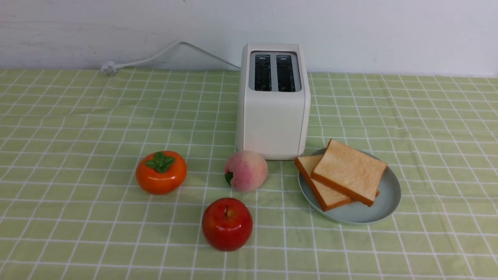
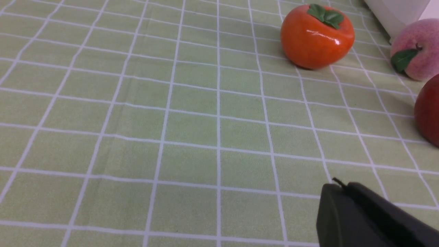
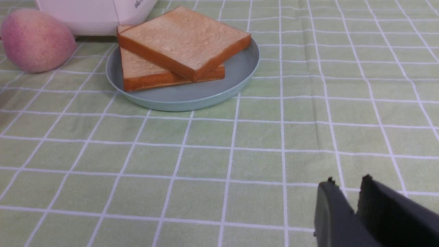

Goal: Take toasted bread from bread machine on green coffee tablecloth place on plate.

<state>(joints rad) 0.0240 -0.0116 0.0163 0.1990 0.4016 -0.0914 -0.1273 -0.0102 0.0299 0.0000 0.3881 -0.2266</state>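
Two slices of toasted bread lie stacked on the plate (image 1: 373, 212), the upper slice (image 1: 350, 171) resting askew across the lower slice (image 1: 323, 186). The plate sits on the green coffee tablecloth (image 1: 78, 116), just right of the bread machine (image 1: 272, 116), whose two slots look dark and empty. Neither arm shows in the front view. My right gripper (image 3: 348, 181) hovers over bare cloth, well short of the plate (image 3: 205, 92) and upper slice (image 3: 185, 34), its jaws slightly open with nothing between them. My left gripper (image 2: 337, 185) is shut and empty over the cloth.
An orange persimmon (image 1: 161, 172), a pink peach (image 1: 246, 170) and a red apple (image 1: 227, 224) stand left of the plate, in front of the bread machine. A white cord (image 1: 155, 56) trails to the back left. A wall bounds the far edge.
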